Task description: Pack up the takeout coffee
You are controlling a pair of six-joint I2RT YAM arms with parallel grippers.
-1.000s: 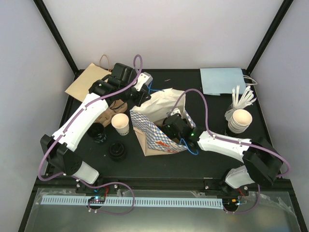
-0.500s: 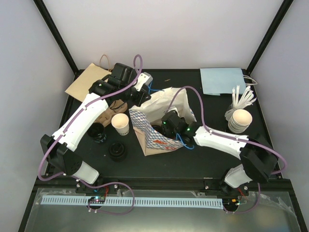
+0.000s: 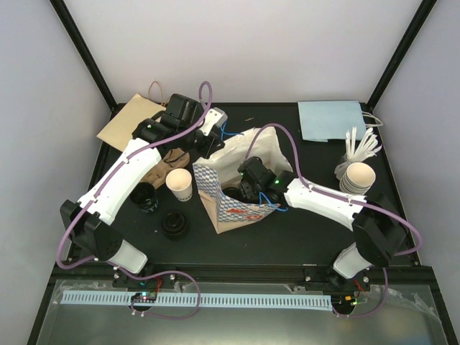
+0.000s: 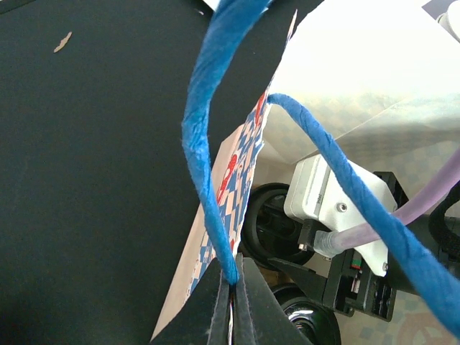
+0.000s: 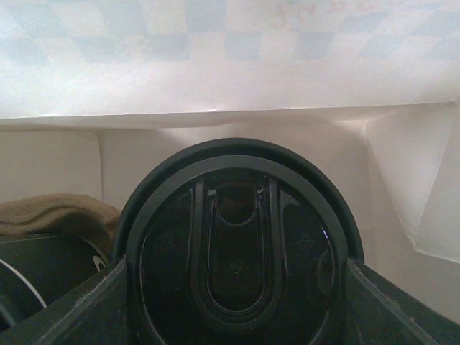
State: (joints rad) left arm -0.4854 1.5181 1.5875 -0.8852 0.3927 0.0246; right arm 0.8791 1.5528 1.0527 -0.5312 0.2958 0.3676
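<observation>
1. The bag (image 3: 228, 208) mouth is being filled by the right gripper (image 3: 242, 188) and its lidded cup (image 5: 233, 251).
2. The opening is being crossed by the blue handle (image 4: 205, 158).
3. The bag's left flank is being crowded by a paper cup (image 3: 180, 184) and black lids (image 3: 175, 225).
4. Bare surface (image 3: 316, 154) is being left open between bag and cup stack (image 3: 357, 178).

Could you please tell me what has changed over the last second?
The right gripper, closed on the black-lidded cup, has barely moved inside the checkered bag. The left gripper still pinches the bag's blue handle, holding it open; the paper cup beside the bag has not moved.
</observation>
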